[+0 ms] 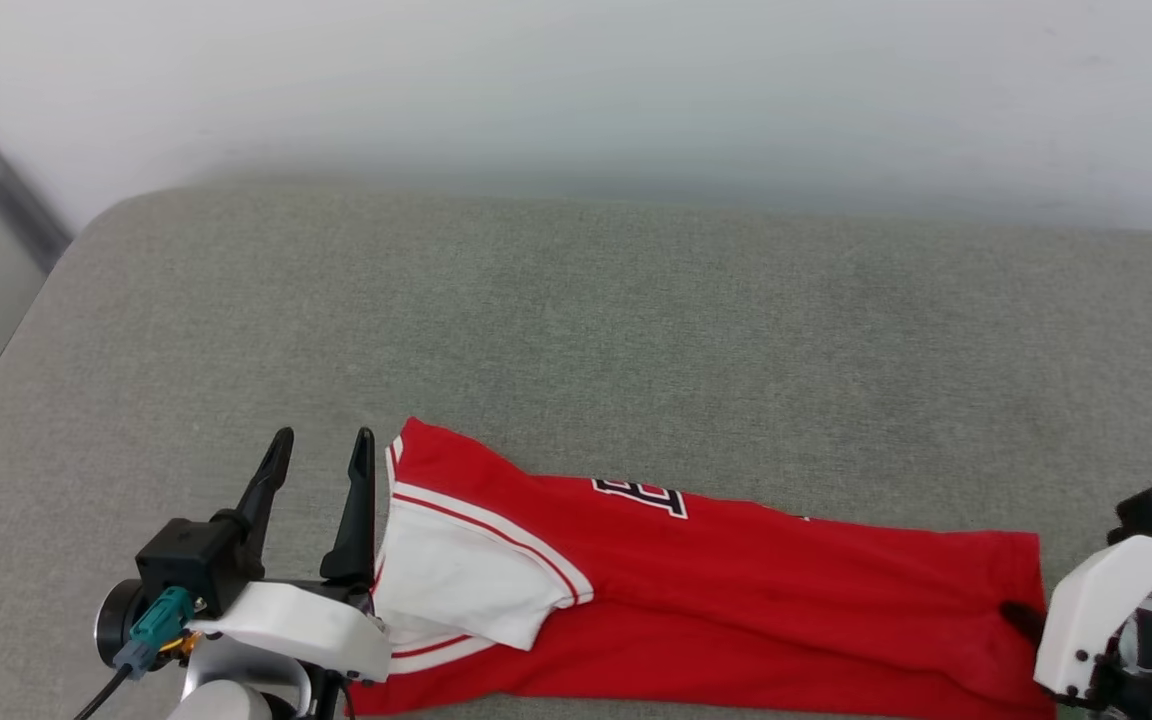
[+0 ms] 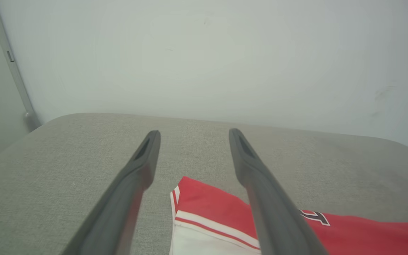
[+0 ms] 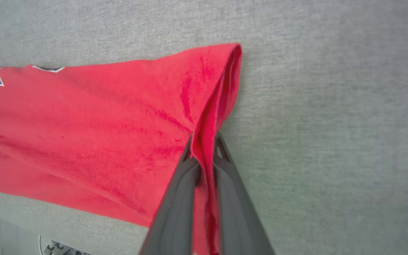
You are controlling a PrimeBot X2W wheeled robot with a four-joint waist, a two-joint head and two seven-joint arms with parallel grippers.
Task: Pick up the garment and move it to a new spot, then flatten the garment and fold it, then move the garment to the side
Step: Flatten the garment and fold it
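Fingers (image 3: 175,212) of the right gripper (image 3: 204,141) were clamped on the hem end of the garment (image 1: 736,590), which lay as a long folded strip along the near edge of the grey padded surface (image 1: 576,320). The left gripper (image 1: 323,440), fingers apart, hovered just beside the garment's sleeve end. Folding looked partly done, and broad open room lay beyond the garment toward the wall (image 1: 636,90).

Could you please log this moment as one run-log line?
right gripper: shut on garment edge | left gripper: open, near white sleeve | garment: lying on grey surface
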